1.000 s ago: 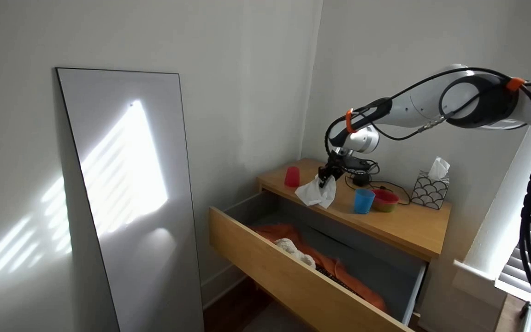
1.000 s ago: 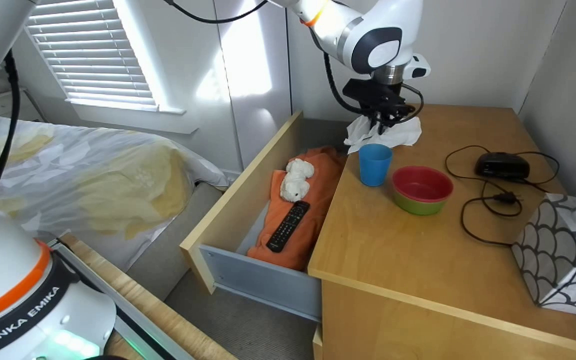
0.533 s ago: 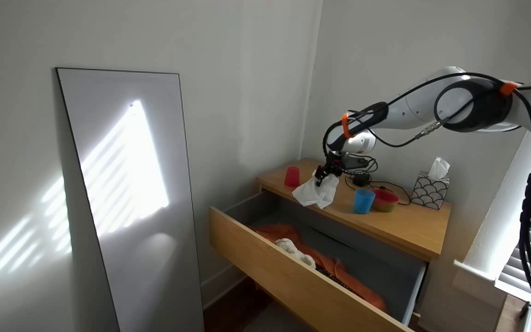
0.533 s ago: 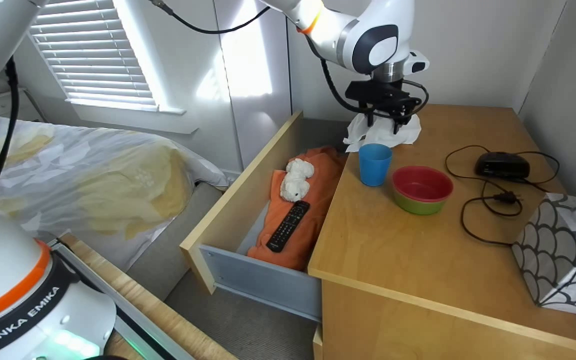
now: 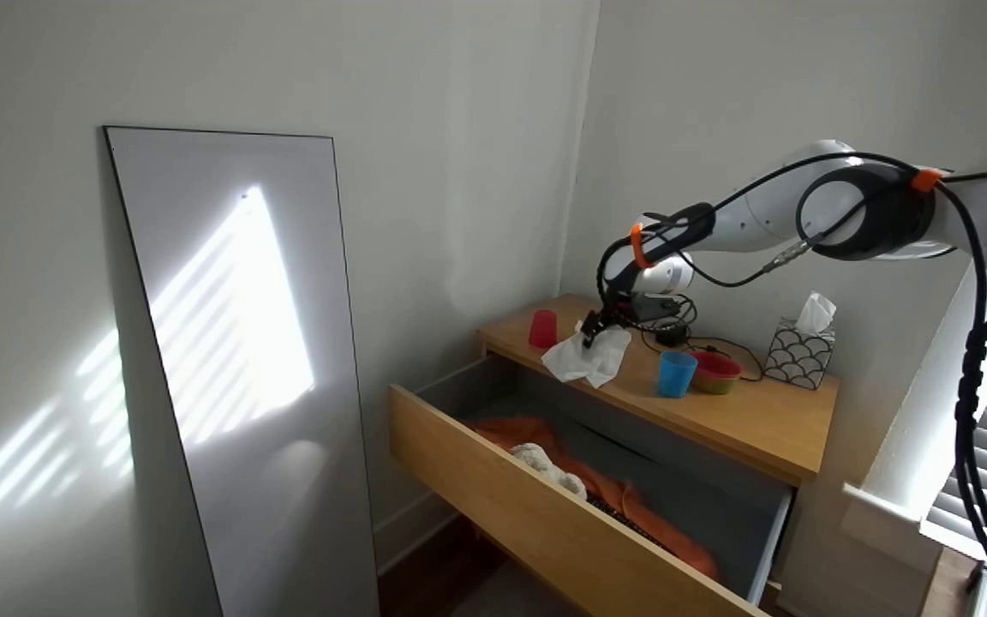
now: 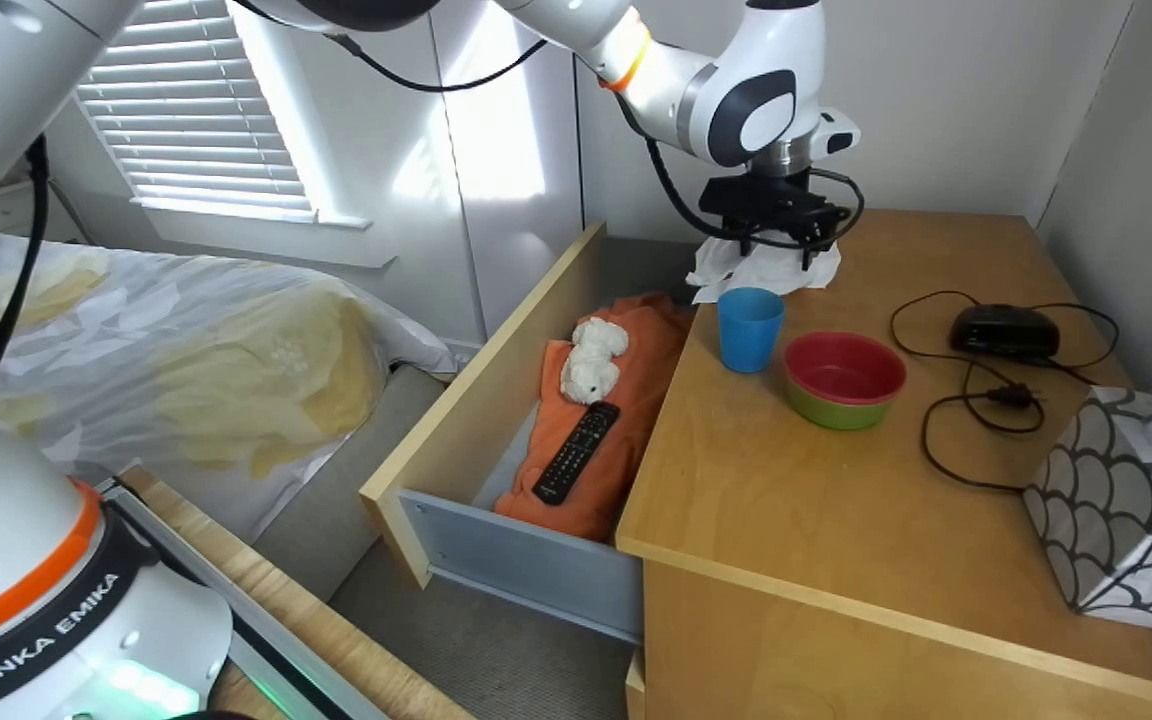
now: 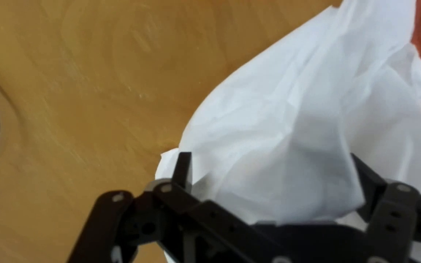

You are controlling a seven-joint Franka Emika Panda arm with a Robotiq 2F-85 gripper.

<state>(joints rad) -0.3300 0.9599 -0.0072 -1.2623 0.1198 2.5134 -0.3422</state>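
AFAICT white tissue (image 7: 305,120) is let go on the counter (image 6: 786,490), partly over the pulled-out drawer (image 6: 521,555); claw (image 7: 269,162) is spread wide w/ tissue between, not yet clear.

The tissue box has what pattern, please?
Dark scallop outlines on white; the box shows best in an exterior view.

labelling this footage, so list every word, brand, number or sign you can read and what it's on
"FRANKA EMIKA": on the robot's base.
Marks on the remote control: too small to read.
I can make out no other text.
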